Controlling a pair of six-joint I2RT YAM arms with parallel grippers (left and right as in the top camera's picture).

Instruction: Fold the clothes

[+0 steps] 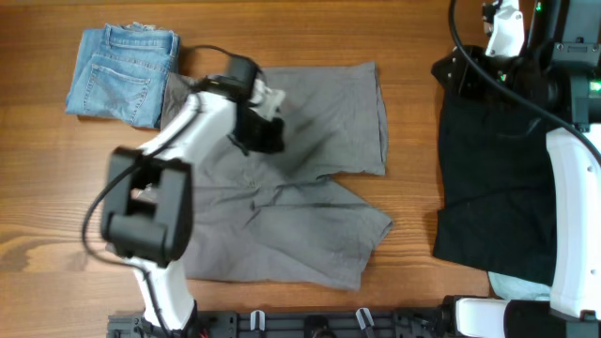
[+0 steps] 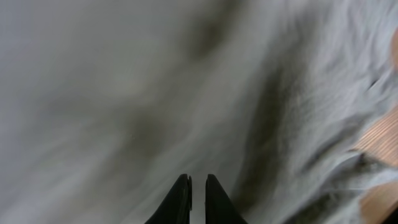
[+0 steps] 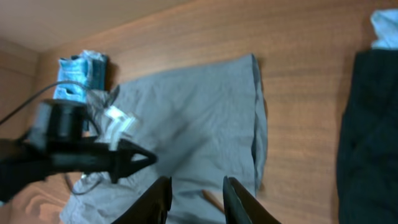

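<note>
Grey shorts point(image 1: 310, 141) lie spread on the table point(image 1: 413, 56) — denim shorts point(image 1: 122, 73) touching their far-left corner, black shorts point(image 1: 488, 178) apart on the right. My left gripper point(image 2: 196, 182) hangs over the grey cloth, jaws almost together, nothing held. The right gripper point(image 3: 194, 186) is parted wide, empty.

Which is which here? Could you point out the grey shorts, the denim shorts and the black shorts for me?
grey shorts point(image 1: 324, 113): overhead view, on the upper leg panel.
denim shorts point(image 1: 120, 80): overhead view, on the stitched pocket.
black shorts point(image 1: 488, 188): overhead view, on the middle of the cloth.
</note>
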